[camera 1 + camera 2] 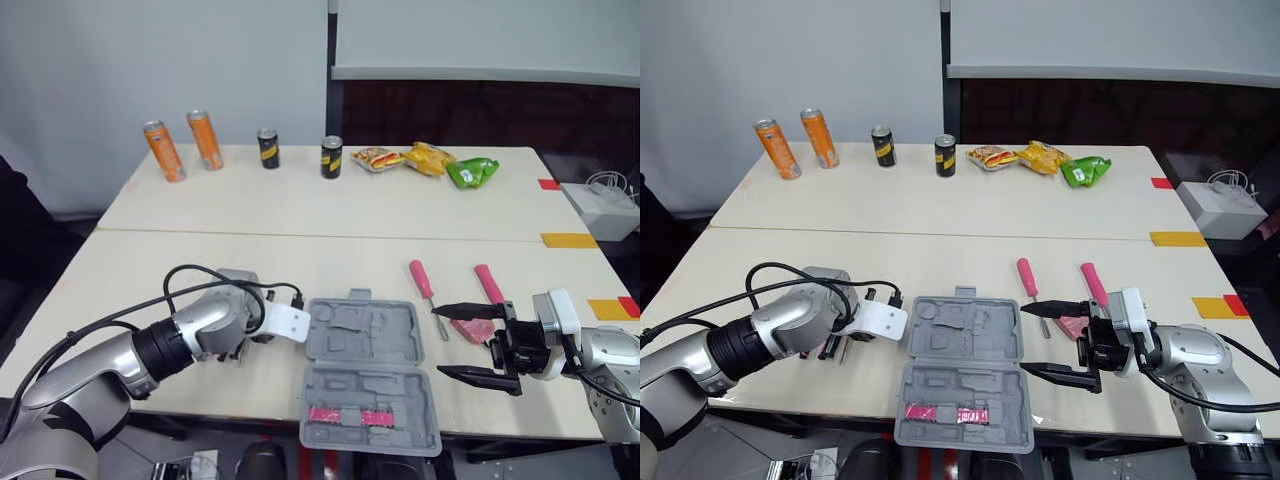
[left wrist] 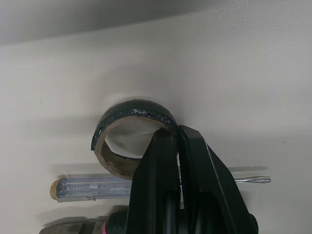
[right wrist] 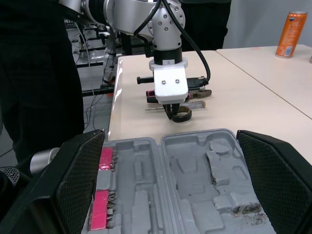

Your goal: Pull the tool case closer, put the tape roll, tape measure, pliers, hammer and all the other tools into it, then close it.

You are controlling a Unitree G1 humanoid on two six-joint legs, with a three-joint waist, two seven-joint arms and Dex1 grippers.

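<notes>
The grey tool case lies open near the table's front edge, with pink bit holders in its near half. Left of it, my left gripper is shut on the rim of the black tape roll, low over the table. Beside the roll lie a clear-handled screwdriver and pliers. My right gripper is open and holds nothing, at the case's right edge. Behind it lie a pink-handled screwdriver, a pink-handled hammer and a small pink tool.
Several drink cans and snack packs stand along the far table. A white box sits at the far right. Yellow and red tape marks lie near the right edge.
</notes>
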